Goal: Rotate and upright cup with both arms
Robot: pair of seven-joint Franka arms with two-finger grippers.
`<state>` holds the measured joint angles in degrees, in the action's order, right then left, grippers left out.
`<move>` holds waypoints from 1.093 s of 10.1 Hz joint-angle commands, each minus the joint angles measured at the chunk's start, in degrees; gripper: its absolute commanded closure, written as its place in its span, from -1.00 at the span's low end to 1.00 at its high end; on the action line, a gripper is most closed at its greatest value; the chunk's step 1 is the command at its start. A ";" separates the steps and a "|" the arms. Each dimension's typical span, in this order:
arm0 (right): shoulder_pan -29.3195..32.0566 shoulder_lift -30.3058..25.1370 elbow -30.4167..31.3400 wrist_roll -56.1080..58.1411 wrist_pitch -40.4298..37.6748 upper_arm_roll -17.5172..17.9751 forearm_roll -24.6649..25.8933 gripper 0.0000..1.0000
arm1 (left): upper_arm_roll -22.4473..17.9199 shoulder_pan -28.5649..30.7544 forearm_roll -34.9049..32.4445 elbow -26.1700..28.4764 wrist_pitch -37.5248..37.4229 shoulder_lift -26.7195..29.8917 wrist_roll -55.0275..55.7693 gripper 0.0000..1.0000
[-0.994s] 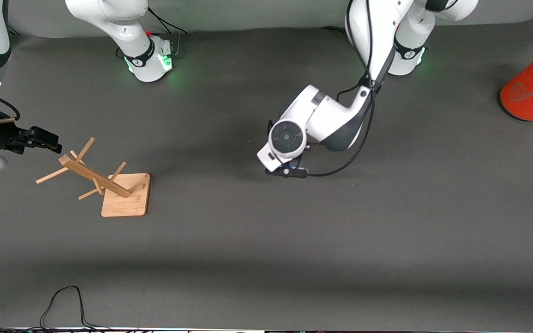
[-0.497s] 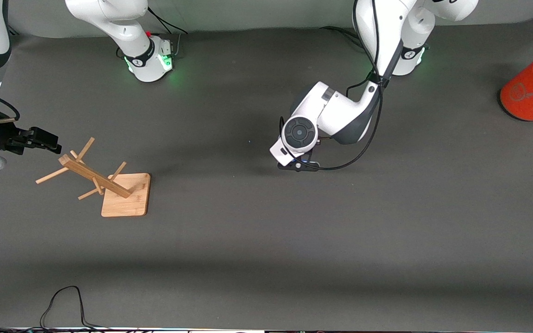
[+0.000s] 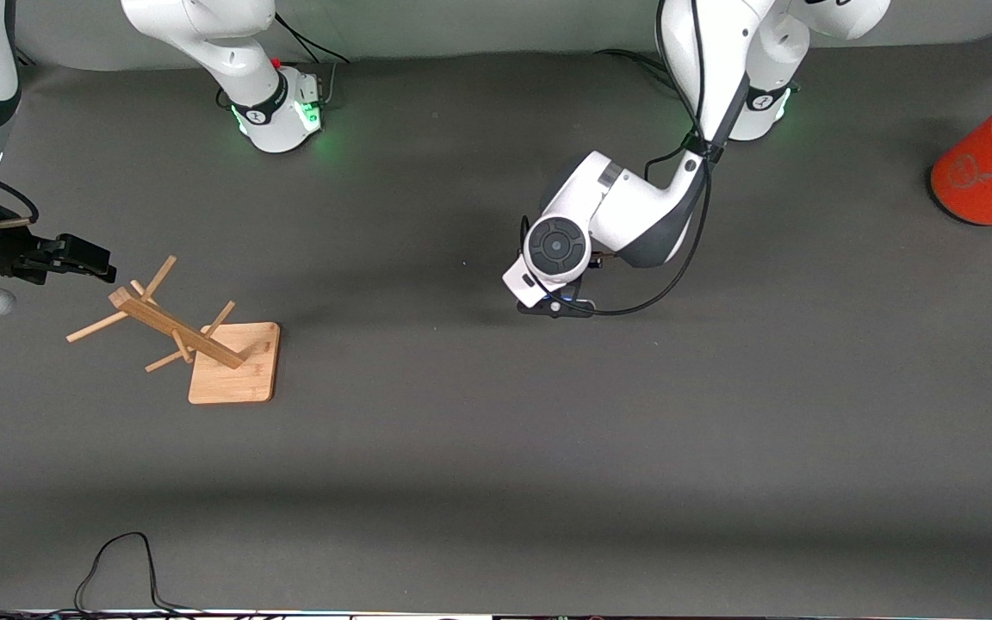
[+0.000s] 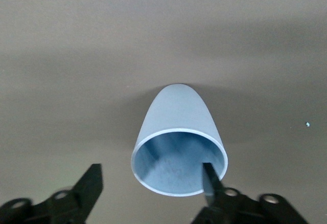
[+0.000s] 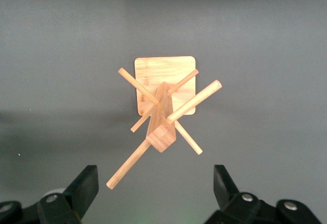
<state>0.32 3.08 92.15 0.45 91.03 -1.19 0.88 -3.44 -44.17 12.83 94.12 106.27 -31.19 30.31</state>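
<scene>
The light-blue cup (image 4: 176, 127) shows only in the left wrist view, with its open mouth toward the camera and its narrower base away on the dark mat. In the front view the left arm's hand hides it. My left gripper (image 4: 150, 183) is open just over the cup's mouth. One finger (image 4: 208, 178) shows against the cup's inside and the other stands clear outside the rim. It hangs over the middle of the table (image 3: 554, 306). My right gripper (image 5: 153, 193) is open and empty, waiting over the right arm's end of the table (image 3: 83, 258).
A wooden peg rack (image 3: 177, 331) on a square base stands at the right arm's end, just beside the right gripper; it also shows in the right wrist view (image 5: 163, 106). A large orange-red can (image 3: 991, 164) lies at the left arm's end. A black cable (image 3: 117, 560) lies by the near edge.
The left arm's hand shifted a little toward its own base between one second and half a second ago, then stayed still. The right arm has not moved.
</scene>
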 commanded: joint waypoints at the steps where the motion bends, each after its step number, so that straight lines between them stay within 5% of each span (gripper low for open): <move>1: -0.41 -0.36 -0.13 0.51 -0.68 -0.39 0.35 -1.00 | -1.65 1.09 -1.58 -1.12 -2.47 4.27 0.19 -1.00; 4: -0.41 -0.27 -0.13 0.51 -0.68 -0.39 0.35 -1.00 | -9.71 3.91 -5.17 -4.72 -4.74 9.46 -3.83 -1.00; 9: -0.40 -0.45 -0.74 -0.36 -0.68 -0.57 0.35 -1.00 | -25.01 6.89 -7.74 -12.02 -19.07 14.12 -21.65 -1.00; 11: -0.23 -0.53 -0.65 -0.36 -0.68 -0.57 0.26 -1.00 | -26.44 9.78 -7.91 -12.11 -20.66 16.85 -24.85 -1.00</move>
<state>0.35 3.00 91.98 0.43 90.97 -1.44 0.88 -29.55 -35.78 5.57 82.35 87.35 -16.22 7.59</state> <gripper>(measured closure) 0.000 0.000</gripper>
